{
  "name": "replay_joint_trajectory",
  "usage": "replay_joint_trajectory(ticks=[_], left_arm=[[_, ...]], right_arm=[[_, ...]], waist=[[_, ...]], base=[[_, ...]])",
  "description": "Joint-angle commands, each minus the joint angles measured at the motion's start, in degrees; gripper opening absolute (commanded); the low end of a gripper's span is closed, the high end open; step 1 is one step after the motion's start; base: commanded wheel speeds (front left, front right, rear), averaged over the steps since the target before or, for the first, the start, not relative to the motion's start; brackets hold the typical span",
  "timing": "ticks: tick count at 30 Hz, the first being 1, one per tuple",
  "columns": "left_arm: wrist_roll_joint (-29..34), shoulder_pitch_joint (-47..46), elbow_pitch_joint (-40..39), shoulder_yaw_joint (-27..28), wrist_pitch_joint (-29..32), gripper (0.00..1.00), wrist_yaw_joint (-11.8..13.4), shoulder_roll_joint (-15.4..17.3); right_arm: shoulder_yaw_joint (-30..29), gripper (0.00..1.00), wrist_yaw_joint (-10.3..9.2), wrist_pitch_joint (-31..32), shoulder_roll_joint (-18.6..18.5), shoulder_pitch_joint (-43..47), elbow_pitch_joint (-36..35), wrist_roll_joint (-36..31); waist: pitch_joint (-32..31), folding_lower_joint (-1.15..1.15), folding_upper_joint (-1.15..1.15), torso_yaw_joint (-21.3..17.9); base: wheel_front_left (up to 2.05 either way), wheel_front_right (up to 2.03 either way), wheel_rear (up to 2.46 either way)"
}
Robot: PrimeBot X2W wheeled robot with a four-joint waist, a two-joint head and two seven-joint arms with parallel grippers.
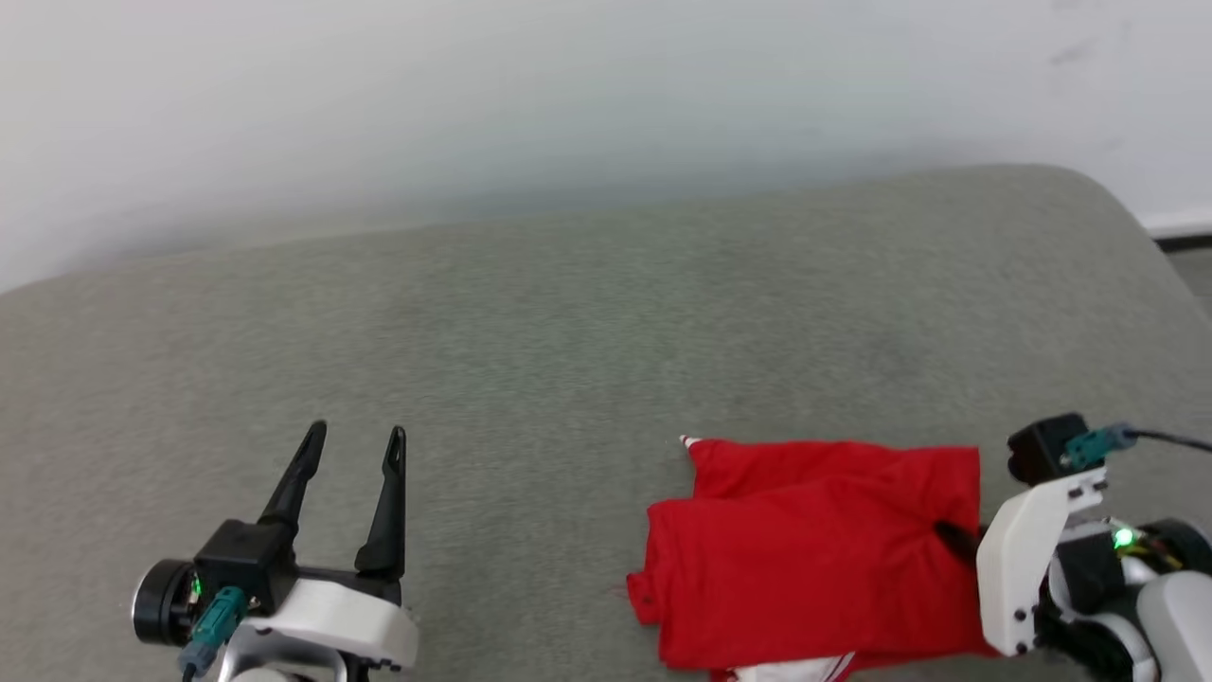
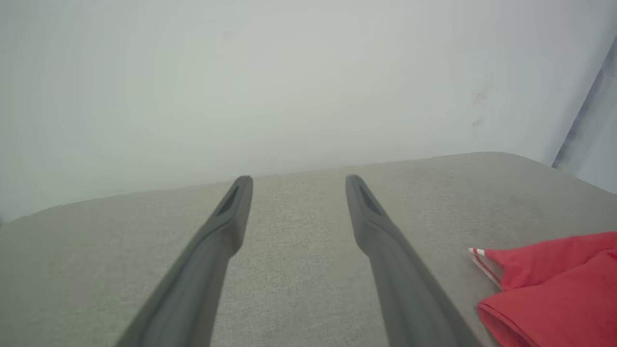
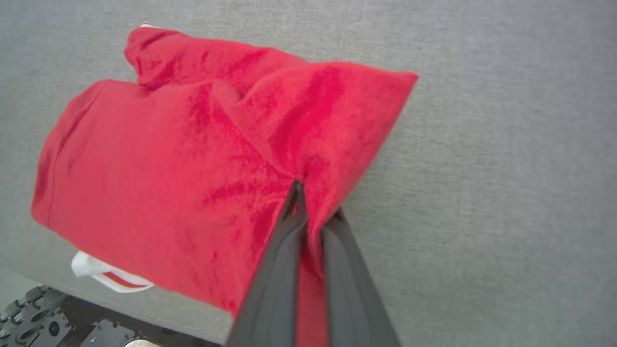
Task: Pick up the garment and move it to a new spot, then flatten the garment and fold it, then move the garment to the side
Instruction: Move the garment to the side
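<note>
The garment (image 1: 814, 549) lies folded into a red block at the lower right of the grey surface, with a bit of white sleeve and striped trim poking out at its near edge; its lettering is hidden. My right gripper (image 1: 956, 538) is shut on the garment's right edge, and the right wrist view shows the cloth (image 3: 202, 159) pinched and puckered between the two fingers (image 3: 284, 250). My left gripper (image 1: 355, 445) stands open at the lower left, apart from the garment, with only bare surface between its fingers (image 2: 221, 226). The garment's left corner (image 2: 554, 284) shows at the right of the left wrist view.
The grey upholstered surface (image 1: 568, 332) stretches wide to the left and back, ending at a pale wall (image 1: 473, 95). Its rounded right corner falls away at the far right. In the right wrist view, the robot's base and a wheel (image 3: 29, 323) show below the near edge.
</note>
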Motion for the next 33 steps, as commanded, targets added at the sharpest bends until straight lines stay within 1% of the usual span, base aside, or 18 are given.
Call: replay_joint_trajectory(ticks=[1, 3, 7, 12, 16, 22, 25, 29, 30, 31, 32, 33], left_arm=[[0.27, -1.25, -0.75, -0.29, -0.22, 1.0, -0.47, -0.09], [0.44, -2.22, -1.71, -0.68, -0.22, 1.0, -1.19, 0.22], [1.2, -4.83, -4.45, -0.79, -0.01, 1.0, -2.42, 1.78], [1.2, -8.89, -7.56, -1.5, 1.8, 1.0, -4.54, 3.47], [2.09, -12.75, -9.12, -2.55, 2.73, 1.0, -6.45, 4.75], [3.76, -17.77, -11.42, -3.21, 3.55, 1.0, -7.41, 6.06], [4.16, -19.38, -12.44, -3.35, 3.61, 1.0, -7.79, 6.66], [4.5, -20.92, -13.27, -3.36, 3.71, 1.0, -8.12, 7.35], [4.5, -21.12, -13.23, -3.29, 3.6, 1.0, -8.16, 7.52], [4.48, -21.27, -13.2, -3.2, 3.52, 1.0, -8.17, 7.61], [4.41, -21.44, -12.99, -3.11, 3.39, 1.0, -8.17, 7.66], [4.35, -21.58, -12.77, -3.09, 3.23, 1.0, -8.19, 7.72]], right_arm=[[-0.5, 0.0, -0.05, -0.23, -0.44, -1.85, 0.35, -0.52], [-1.24, 0.0, -0.05, -0.48, -1.37, -4.02, 1.18, -1.13], [-3.8, 0.0, -0.05, -2.5, -1.94, -9.46, 3.01, -3.15], [-10.04, 0.0, -0.05, -5.19, -2.85, -16.24, 7.34, -7.61], [-16.89, 0.0, -0.05, -6.41, -3.06, -20.64, 10.64, -12.76], [-27.09, 0.0, -0.05, -8.77, -3.75, -25.88, 12.38, -21.03], [-30.6, 0.0, -0.05, -10.01, -3.98, -27.59, 11.86, -24.76], [-34.01, 0.0, -0.05, -12.18, -2.44, -29.09, 11.42, -28.92], [-34.83, 0.06, -0.05, -12.83, -1.95, -29.18, 11.62, -30.2], [-35.57, 0.39, -0.05, -13.61, -1.37, -29.42, 11.81, -31.19], [-36.64, 0.96, -0.05, -14.05, -0.51, -29.65, 12.08, -32.32], [-37.74, 1.0, -0.05, -14.41, 0.46, -29.75, 12.4, -33.61]], waist=[[2.18, 0.0, 0.0, -5.14], [4.47, 0.0, 0.0, -7.01], [10.48, 0.0, 0.0, -10.32], [17.21, 0.0, 0.0, -12.87], [21.27, 0.0, 0.0, -12.64], [26.7, 0.0, 0.0, -10.95], [29.22, 0.0, 0.0, -9.86], [32.1, 0.0, 0.0, -8.63], [32.56, 0.0, 0.0, -8.4], [32.96, 0.0, 0.0, -8.2], [33.23, 0.0, 0.0, -8.01], [33.28, 0.0, 0.0, -7.88]], base=[[0.0, 0.0, 0.0], [0.0, 0.0, 0.0], [0.0, 0.0, 0.0], [0.0, 0.0, 0.0], [0.0, 0.0, 0.0], [0.0, 0.0, 0.0], [0.0, 0.0, 0.0], [0.0, 0.0, 0.0], [0.0, 0.0, 0.0], [0.0, 0.0, 0.0], [0.0, 0.0, 0.0], [0.0, 0.0, 0.0]])
